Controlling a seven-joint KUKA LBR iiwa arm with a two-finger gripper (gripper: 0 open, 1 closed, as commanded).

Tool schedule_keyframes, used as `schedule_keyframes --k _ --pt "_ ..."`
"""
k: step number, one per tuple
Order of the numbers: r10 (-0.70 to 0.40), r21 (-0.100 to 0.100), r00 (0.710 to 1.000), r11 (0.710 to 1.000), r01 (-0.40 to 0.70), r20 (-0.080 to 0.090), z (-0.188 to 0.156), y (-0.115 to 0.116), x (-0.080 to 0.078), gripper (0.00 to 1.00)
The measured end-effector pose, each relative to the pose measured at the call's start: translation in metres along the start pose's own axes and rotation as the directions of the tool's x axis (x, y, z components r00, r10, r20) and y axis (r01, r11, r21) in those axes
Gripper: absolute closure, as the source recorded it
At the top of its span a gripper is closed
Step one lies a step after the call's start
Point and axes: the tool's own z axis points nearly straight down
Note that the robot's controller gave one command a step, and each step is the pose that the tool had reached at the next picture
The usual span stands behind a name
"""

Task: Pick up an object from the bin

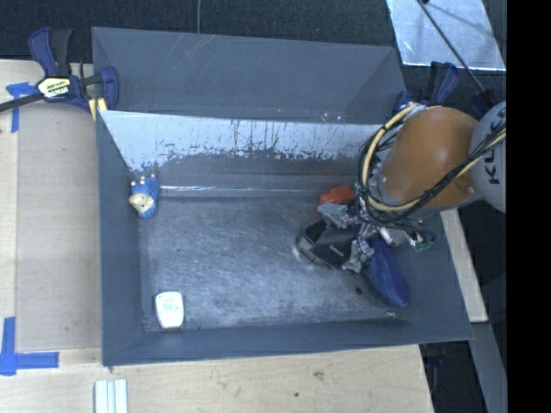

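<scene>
Low at the right of the bin [120, 274]: gripper [351, 246], down against a black object [320, 246], with a blue thing [389, 278] nearer and a red piece [336, 198] farther. Cannot tell whether clenched or released. Nothing visibly lifted; likely grasp and raise left to do. Well apart at left: a blue-and-yellow bit [143, 198], a white piece [170, 308]. On the arm [492, 157], "KU" readable, the rest cut off.

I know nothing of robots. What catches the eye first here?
The arm's bulging orange cover, looped with cables, looms over the right side of the bin, its gripper down among a dark blue thing, a black one and a red one. Far left lie a small blue-and-cream toy and a white block.
</scene>
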Motion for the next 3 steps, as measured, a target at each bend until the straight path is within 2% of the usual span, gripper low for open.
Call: schedule_keyframes --k 1,2,3 --pt "0.094 0.011 0.996 0.996 -0.094 -0.001 -0.001 -0.012 -0.001 1.0" --pt "0.221 0.006 0.975 0.975 -0.221 -0.033 0.001 -0.041 -0.028 1.0" --pt "0.224 0.018 0.974 0.975 -0.223 -0.031 -0.154 -0.039 -0.037 1.0"
